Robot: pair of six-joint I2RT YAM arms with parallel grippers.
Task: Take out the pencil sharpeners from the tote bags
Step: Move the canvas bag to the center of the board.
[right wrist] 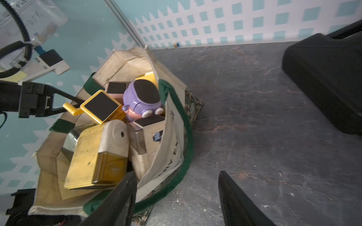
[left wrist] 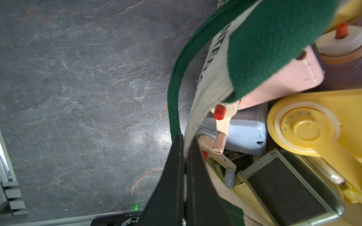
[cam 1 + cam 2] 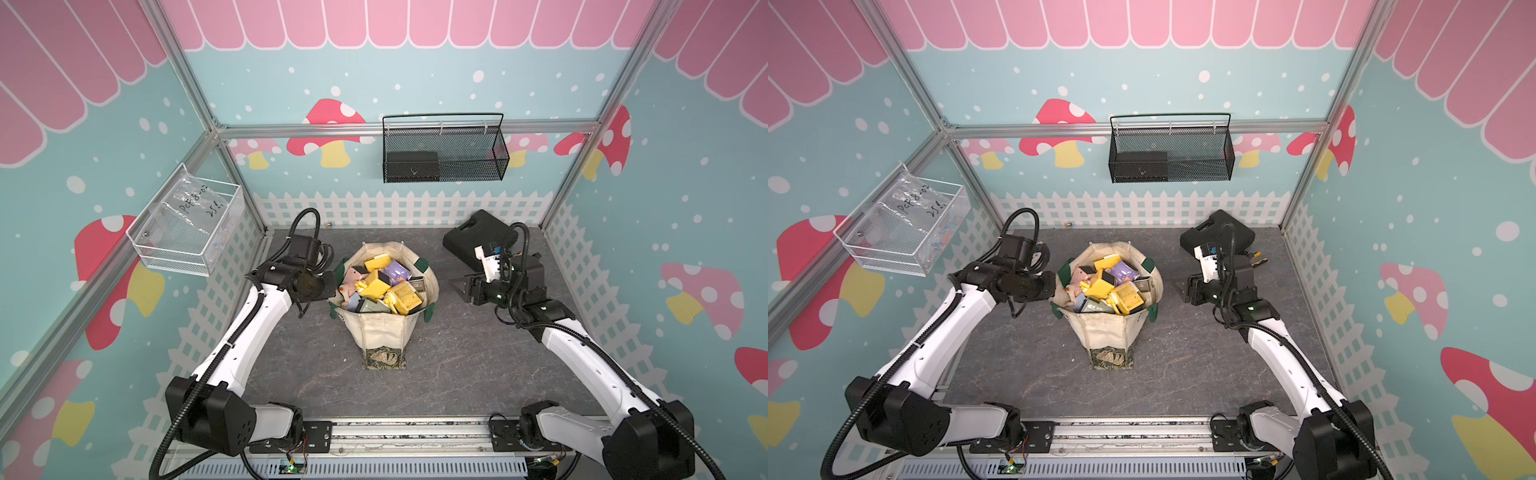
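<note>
The cream tote bag (image 3: 380, 332) (image 3: 1104, 328) stands mid-table with its mouth spread, showing in both top views. It is packed with pencil sharpeners: yellow (image 3: 374, 286), purple (image 3: 397, 272) and pink (image 3: 353, 275) ones on top. My left gripper (image 3: 332, 280) (image 2: 184, 144) is shut on the bag's cream rim (image 2: 211, 78) at its left side, beside a dark green strap (image 2: 174, 94). My right gripper (image 3: 460, 286) (image 1: 177, 174) hangs open just right of the bag, holding nothing. The right wrist view shows the purple sharpener (image 1: 141, 97) and a yellow one (image 1: 98, 154).
A large black plastic case (image 3: 469, 243) (image 1: 323, 78) lies at the back right behind my right arm. A black mesh basket (image 3: 444, 153) hangs on the back wall. A white wire basket (image 3: 187, 228) hangs on the left wall.
</note>
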